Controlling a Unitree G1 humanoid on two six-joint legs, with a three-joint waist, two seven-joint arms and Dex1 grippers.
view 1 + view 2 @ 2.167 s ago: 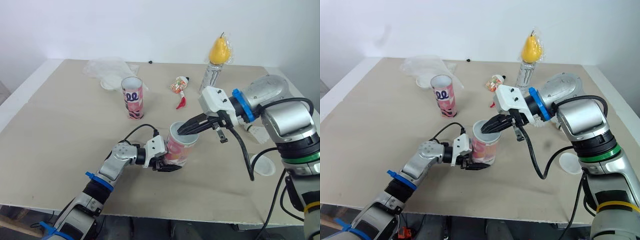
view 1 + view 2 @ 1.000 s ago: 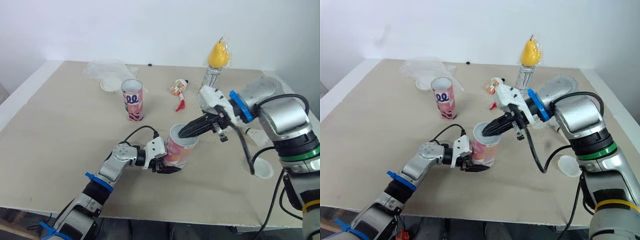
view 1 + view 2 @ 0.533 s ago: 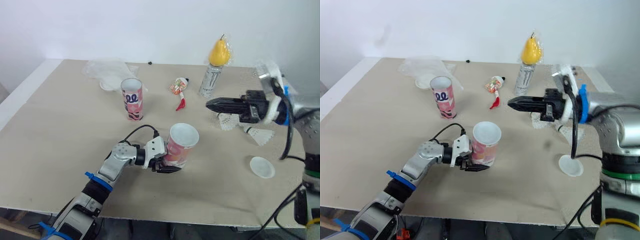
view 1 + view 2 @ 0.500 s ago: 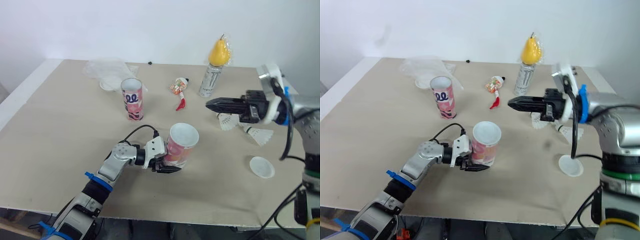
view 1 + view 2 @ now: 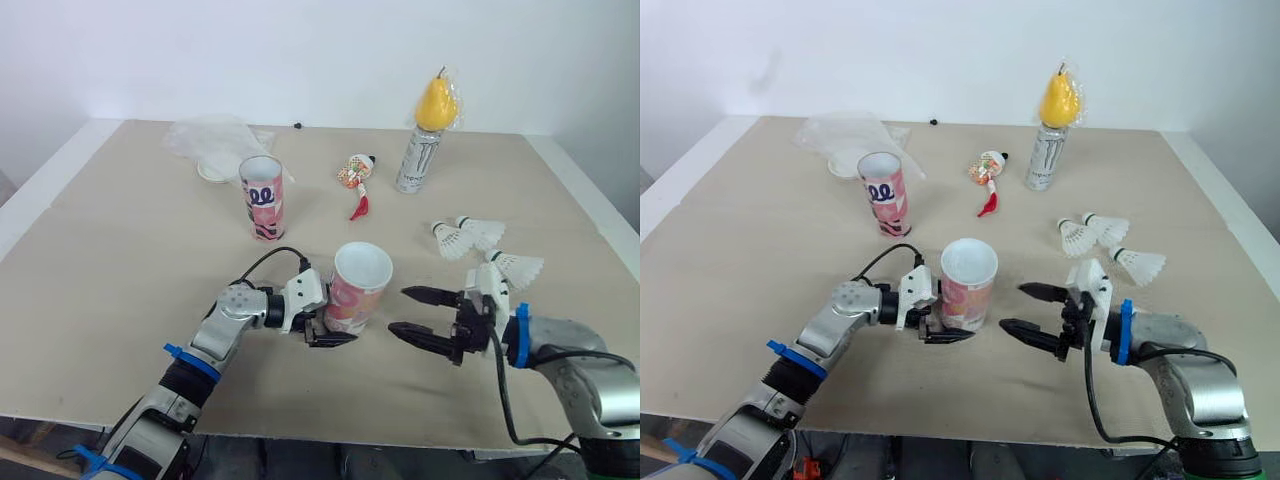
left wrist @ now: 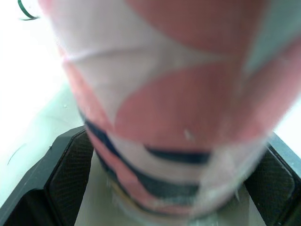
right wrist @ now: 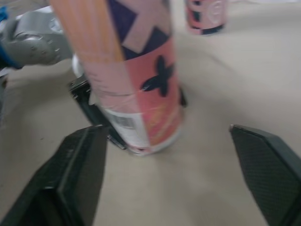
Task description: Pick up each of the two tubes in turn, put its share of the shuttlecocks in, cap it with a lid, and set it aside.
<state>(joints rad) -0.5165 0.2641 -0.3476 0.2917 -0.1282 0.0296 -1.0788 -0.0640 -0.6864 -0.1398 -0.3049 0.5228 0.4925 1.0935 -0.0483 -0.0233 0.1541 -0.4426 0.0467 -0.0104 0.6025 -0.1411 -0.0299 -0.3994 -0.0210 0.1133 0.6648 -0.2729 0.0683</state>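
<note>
Two pink patterned tubes are on the table (image 5: 110,260), both open at the top with no lid on. The near tube (image 5: 358,287) sits towards the front edge, about in the middle, standing upright with its base down at the table top. The left gripper (image 5: 328,327) is clamped on this tube low down, one black finger on each side of the base; the left wrist view shows the fingers (image 6: 70,181) pressed against the bottom band of the tube. The far tube (image 5: 263,197) stands upright further back and to the left, well apart from both arms.

The right gripper (image 5: 400,310) hangs low over the table just to the right of the near tube, pointing at it but not touching. Its two fingers are spread wide and hold nothing. In the right wrist view the near tube stands between them and ahead of them.

Three shuttlecocks (image 5: 478,231) lie on the right side of the table, behind the right gripper, two close together and one nearer the front. At the back stands a can (image 5: 414,160) with a yellow pear (image 5: 437,100) on top. Left of it are a wrapped sweet (image 5: 356,172) and a small red piece (image 5: 361,207). A white lid (image 5: 212,170) lies at the edge of a clear plastic bag (image 5: 205,133) in the back left corner
</note>
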